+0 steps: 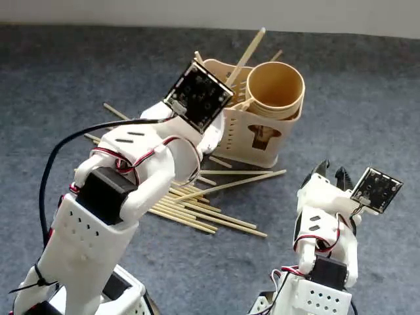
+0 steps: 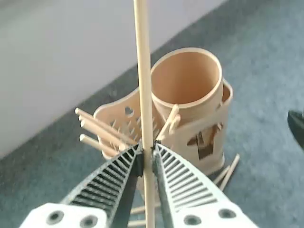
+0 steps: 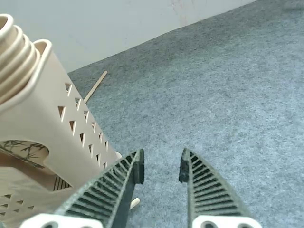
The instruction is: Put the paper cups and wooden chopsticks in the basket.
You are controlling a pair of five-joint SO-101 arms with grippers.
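Left pincer (image 2: pixel 147 153) clenched on one chopstick (image 2: pixel 142 66), long axis running straight out past its tips. Basket (image 2: pixel 116 116) lies just beyond, cups (image 2: pixel 187 80) already inside. Right pincer (image 3: pixel 160 167) released, empty, beside basket.

White arms (image 1: pixel 98 230), black motors (image 1: pixel 105 193), red wiring (image 1: pixel 141 157), black cable (image 1: pixel 59 157), ribbed, seemingly black fingers (image 2: pixel 183 183)

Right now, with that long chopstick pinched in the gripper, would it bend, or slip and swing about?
Probably stiff: the chopstick looks dead straight along its whole length. It could pivot or slip, since the left gripper pinches it at one narrow spot with a long end sticking out. Thin as it is, it is likely very light.
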